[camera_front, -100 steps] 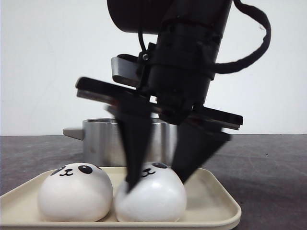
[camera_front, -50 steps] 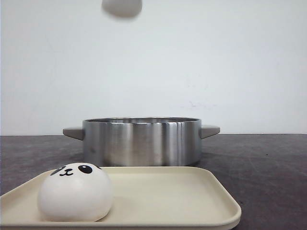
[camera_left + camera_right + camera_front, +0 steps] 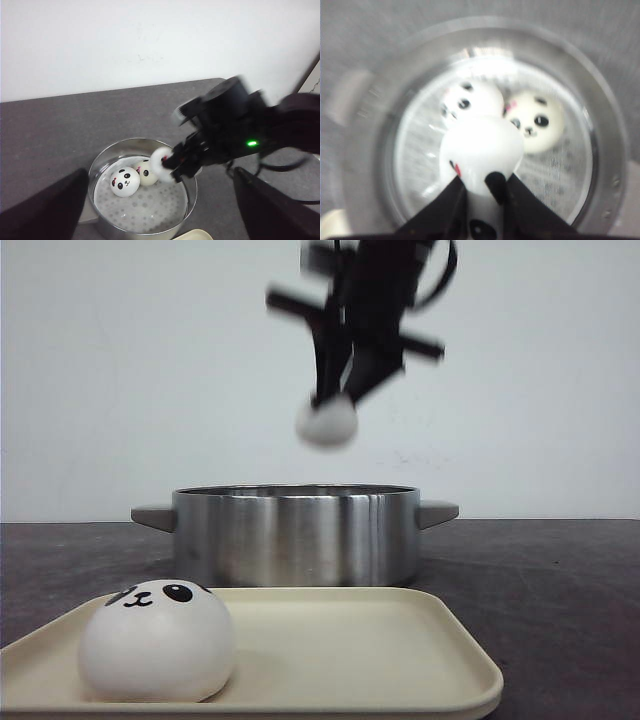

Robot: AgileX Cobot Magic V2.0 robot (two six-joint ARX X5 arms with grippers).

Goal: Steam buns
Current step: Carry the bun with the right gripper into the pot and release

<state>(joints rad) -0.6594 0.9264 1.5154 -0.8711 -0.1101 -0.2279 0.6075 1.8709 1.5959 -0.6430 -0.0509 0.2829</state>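
My right gripper [image 3: 335, 400] hangs above the steel pot [image 3: 295, 535], shut on a white panda bun [image 3: 327, 423]. In the right wrist view the bun [image 3: 482, 150] is squeezed between the dark fingers [image 3: 451, 205], directly over the pot's perforated steamer floor. Two more buns [image 3: 125, 181] [image 3: 145, 171] lie side by side inside the pot. A further bun [image 3: 157, 640] sits at the left of the cream tray [image 3: 400, 660]. My left gripper [image 3: 157, 220] stands open, high above the pot's near side, with nothing between its fingers.
The pot has grey handles [image 3: 152, 517] on both sides and stands just behind the tray on a dark tabletop [image 3: 560, 580]. A white wall rises behind. The tray's corner [image 3: 192, 235] shows below the pot in the left wrist view.
The right gripper closed on the tray's right-hand bun, lifted it up out of the front view, and now has it lower again, over the pot. The other tray bun has not moved.
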